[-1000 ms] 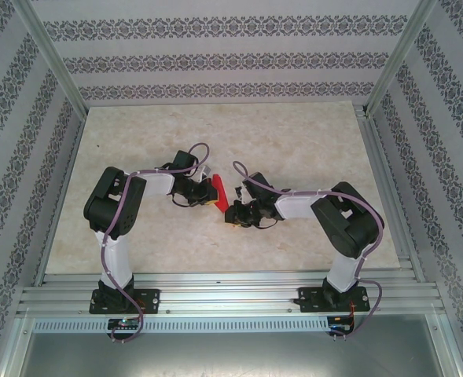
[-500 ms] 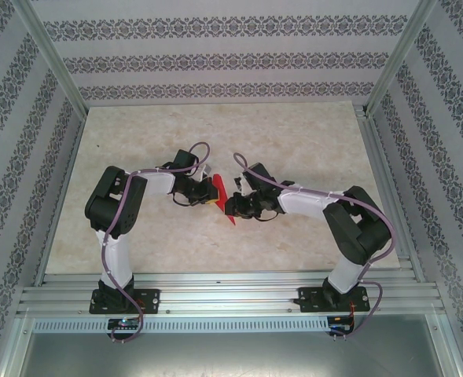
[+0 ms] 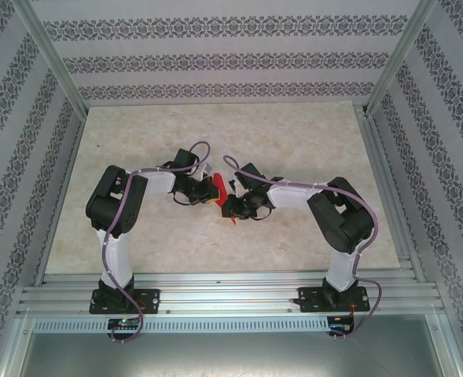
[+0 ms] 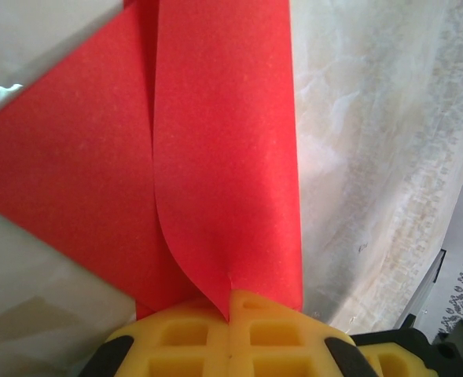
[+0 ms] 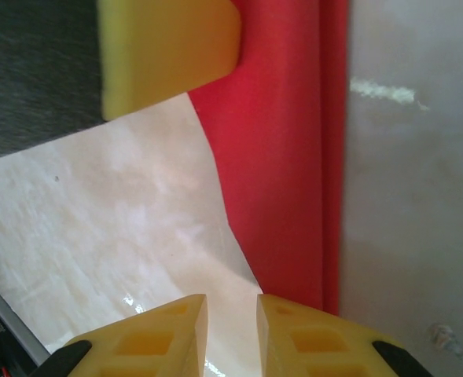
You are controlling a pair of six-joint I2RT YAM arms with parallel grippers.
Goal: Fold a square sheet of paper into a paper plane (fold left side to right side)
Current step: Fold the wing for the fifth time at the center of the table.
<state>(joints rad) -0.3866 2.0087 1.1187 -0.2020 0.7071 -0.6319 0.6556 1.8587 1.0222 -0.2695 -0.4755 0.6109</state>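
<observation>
You're midway through the folding, judging by the layers. The thin bright red sheet of paper (image 4: pixel 215 157) is already a narrow creased strip with a pointed flap spreading to one side. It lies on the pale marbled table top (image 3: pixel 294 141), mid-table between the two arms. Your left gripper (image 4: pixel 229 302) has its yellow ribbed fingers (image 4: pixel 184 334) pressed together on one end of the strip, and the paper runs straight out of the seam between them. Your right gripper (image 5: pixel 231 314) has its jaws a narrow slit apart with only table showing through the gap. The red strip runs just beside its right-hand finger (image 5: pixel 302 334) and is not between the two. The next move, as I read it, calls for sliding that gripper sideways until the paper's edge enters the slit. Then close on it and carry the left layer over to the right without tearing it from the left gripper's pinch. Against a second ago, the right arm has pushed in closer to the left gripper and its elbow has swung. The paper's lower tip now pokes out below the right gripper, while the left arm has hardly stirred.
</observation>
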